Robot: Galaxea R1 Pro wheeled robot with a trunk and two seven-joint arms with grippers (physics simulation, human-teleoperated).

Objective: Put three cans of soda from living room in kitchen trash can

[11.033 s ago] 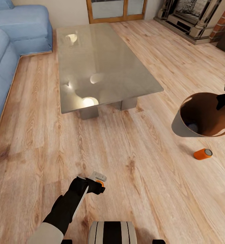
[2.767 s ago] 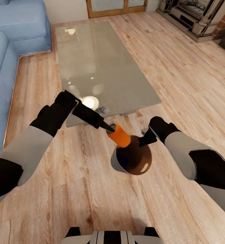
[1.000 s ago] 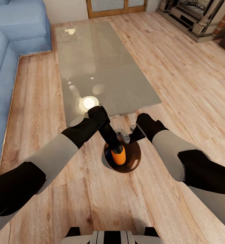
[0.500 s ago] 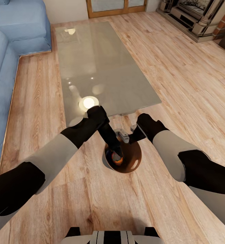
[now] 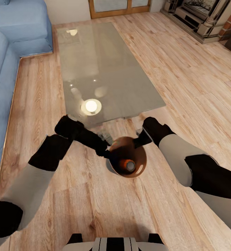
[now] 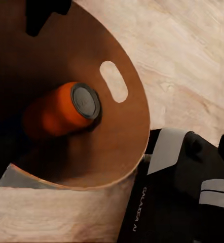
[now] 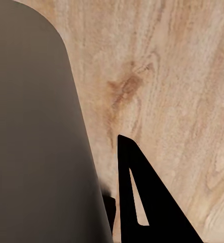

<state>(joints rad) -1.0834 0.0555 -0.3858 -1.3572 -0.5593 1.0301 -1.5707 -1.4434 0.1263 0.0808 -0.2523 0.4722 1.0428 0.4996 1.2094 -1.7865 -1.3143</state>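
Observation:
The tash can (image 5: 139, 158), grey outside and glossy brown inside, hangs just above the wood floor in front of me. My right gripper (image 5: 139, 141) is shut on its far right rim; the right wrist view shows the grey wall (image 7: 36, 142) beside one black finger (image 7: 142, 202). One orange can of soda (image 5: 127, 165) lies loose inside on the bottom, grey end up, and appears in the left wrist view as can (image 6: 66, 109) against the brown wall (image 6: 117, 147). My left gripper (image 5: 106, 152) sits at the bin's left rim, open and holding nothing.
The glass-topped coffee table (image 5: 105, 69) stands just beyond the bin. A blue sofa (image 5: 10, 42) runs along the left, and the brick fireplace (image 5: 202, 21) is at the far right. Open wood floor (image 5: 199, 87) lies to the right. My base (image 5: 115, 244) shows at the bottom edge.
The left gripper lowered the soda can into the bin, let it go and drew back to the left rim. The can now rests on the bin's bottom. The right arm held still.

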